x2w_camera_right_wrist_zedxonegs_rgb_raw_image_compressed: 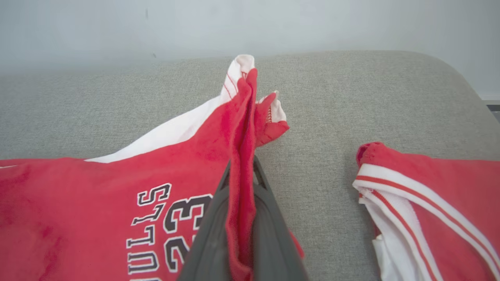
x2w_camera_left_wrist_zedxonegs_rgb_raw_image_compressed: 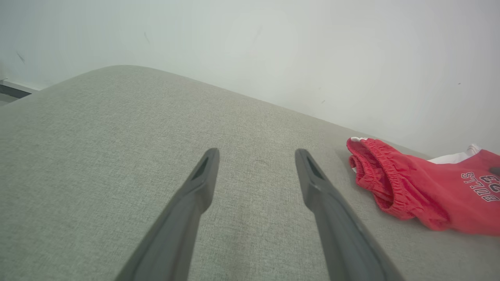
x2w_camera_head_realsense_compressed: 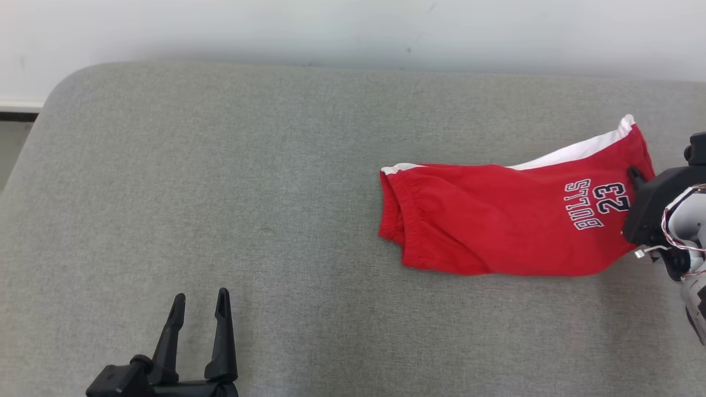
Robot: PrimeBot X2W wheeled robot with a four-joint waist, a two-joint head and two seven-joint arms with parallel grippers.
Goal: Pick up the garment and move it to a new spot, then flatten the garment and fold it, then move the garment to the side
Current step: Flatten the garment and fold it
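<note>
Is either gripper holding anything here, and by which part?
The right gripper is shut on the red shorts, pinching a fold of fabric at the leg end, beside the BULLS 23 print. The left gripper is open, empty.

Lower left, the left gripper point(x2w_camera_head_realsense_compressed: 200, 296) has long tapered dark fingers point(x2w_camera_head_realsense_compressed: 223, 331) on a black base point(x2w_camera_head_realsense_compressed: 138, 381); right edge, black housing point(x2w_camera_head_realsense_compressed: 656, 201), white shell point(x2w_camera_head_realsense_compressed: 690, 219), red-white wires point(x2w_camera_head_realsense_compressed: 666, 220).

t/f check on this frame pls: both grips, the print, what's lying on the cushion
1. The right gripper is shut on a fold of the red shorts. True.
2. The left gripper holds the shorts too. False: it is open over the bare gray cushion, apart from them.
3. The print reads BULLS 23. True.
4. The shorts are the only garment on the cushion. False: a second red garment with white stripes lies beside them.
</note>
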